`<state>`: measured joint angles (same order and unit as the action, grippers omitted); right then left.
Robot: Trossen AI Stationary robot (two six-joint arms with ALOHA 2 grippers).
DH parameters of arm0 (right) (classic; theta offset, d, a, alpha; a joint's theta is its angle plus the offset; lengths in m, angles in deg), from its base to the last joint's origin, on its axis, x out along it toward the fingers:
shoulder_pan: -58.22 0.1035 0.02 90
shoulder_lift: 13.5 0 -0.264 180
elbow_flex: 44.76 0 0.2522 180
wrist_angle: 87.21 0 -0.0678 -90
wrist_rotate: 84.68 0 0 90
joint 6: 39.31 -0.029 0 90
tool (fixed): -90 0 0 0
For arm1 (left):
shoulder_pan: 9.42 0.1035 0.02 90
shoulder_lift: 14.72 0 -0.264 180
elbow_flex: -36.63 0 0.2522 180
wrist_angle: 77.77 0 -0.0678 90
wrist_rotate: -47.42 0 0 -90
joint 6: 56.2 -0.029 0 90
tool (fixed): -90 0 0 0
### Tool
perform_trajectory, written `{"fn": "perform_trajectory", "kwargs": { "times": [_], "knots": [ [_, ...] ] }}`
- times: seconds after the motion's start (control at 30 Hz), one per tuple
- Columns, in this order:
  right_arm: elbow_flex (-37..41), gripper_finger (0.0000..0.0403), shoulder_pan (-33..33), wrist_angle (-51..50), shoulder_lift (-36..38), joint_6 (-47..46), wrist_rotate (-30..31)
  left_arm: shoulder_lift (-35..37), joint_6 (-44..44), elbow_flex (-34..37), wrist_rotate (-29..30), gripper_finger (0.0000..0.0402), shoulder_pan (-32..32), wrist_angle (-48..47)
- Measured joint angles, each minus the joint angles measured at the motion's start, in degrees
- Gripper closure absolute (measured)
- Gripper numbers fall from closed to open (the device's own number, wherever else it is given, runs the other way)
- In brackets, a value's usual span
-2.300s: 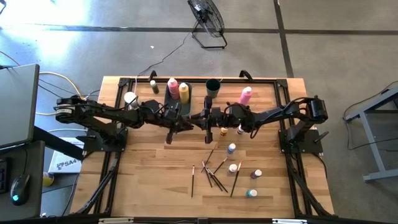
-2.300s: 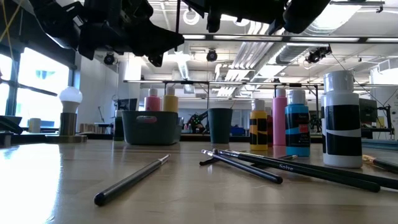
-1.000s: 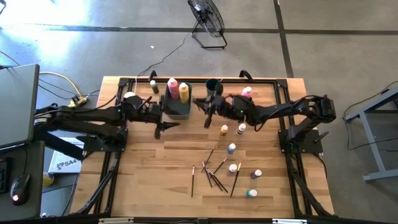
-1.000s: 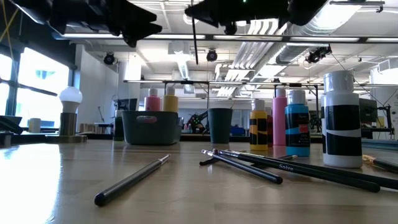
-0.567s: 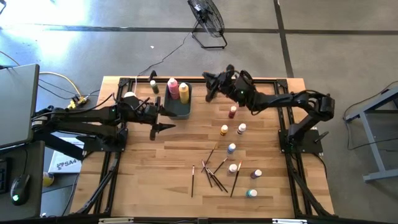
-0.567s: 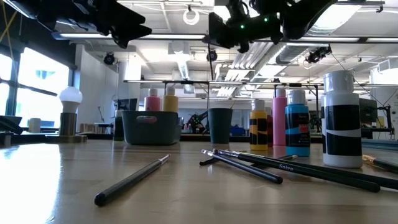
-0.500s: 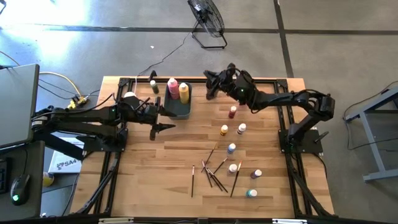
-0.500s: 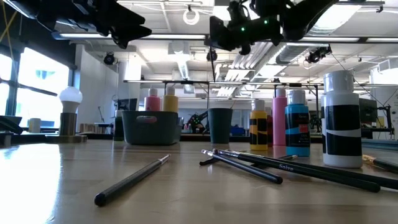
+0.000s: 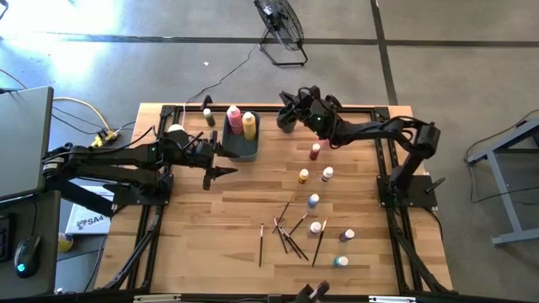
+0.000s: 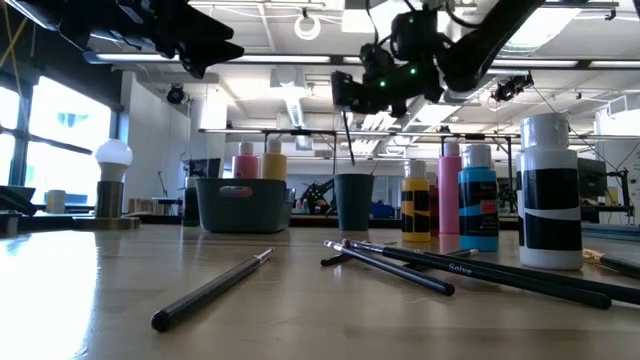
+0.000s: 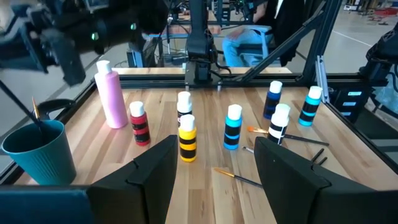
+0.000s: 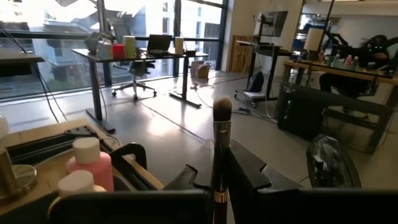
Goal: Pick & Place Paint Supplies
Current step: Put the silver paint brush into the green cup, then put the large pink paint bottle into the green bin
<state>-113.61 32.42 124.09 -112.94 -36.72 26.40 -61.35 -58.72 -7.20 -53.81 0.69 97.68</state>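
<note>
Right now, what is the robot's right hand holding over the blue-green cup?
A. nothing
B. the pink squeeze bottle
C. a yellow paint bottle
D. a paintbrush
D: the right gripper is shut on a thin dark-handled paintbrush, whose lower end hangs just above the teal cup at the table's far edge.

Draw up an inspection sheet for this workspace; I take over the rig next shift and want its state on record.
Surface: wooden table, no spills seen.
Job's things: pink and yellow squeeze bottles stand in the grey bin. Small paint bottles and loose paintbrushes are right of centre. Another pink bottle stands near the teal cup.
Clutter: white knob on a tan base, far left of the table.
Tools: right tool shut on a held paintbrush over the teal cup. Left tool open and empty, above the table beside the bin.
Cables: yellow and white leads off the table's left edge.
Surroundings: floor fan beyond the table.
</note>
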Motion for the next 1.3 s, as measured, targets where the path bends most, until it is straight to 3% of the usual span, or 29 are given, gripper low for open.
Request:
{"fn": "perform_trajectory", "kwargs": {
  "times": [0.2, 0.63, 1.3],
  "knots": [
    [0.0, 0.039, -0.2, 1.0, -3.5, 0.1, 3.8, 0.0, 0.0, 0.0, 0.0, 0.019, 0.0, -0.4],
    [0.0, 0.0388, -0.9, -1.2, -5.1, -3.0, 4.4, 0.0, 0.2, 0.0, 0.0, 0.019, 0.0, -0.4],
    [0.0, 0.0246, 0.3, -1.6, -3.3, -2.5, 4.3, 0.0, 1.6, 0.0, 0.0, 0.019, 0.0, -0.4]
  ]
}}
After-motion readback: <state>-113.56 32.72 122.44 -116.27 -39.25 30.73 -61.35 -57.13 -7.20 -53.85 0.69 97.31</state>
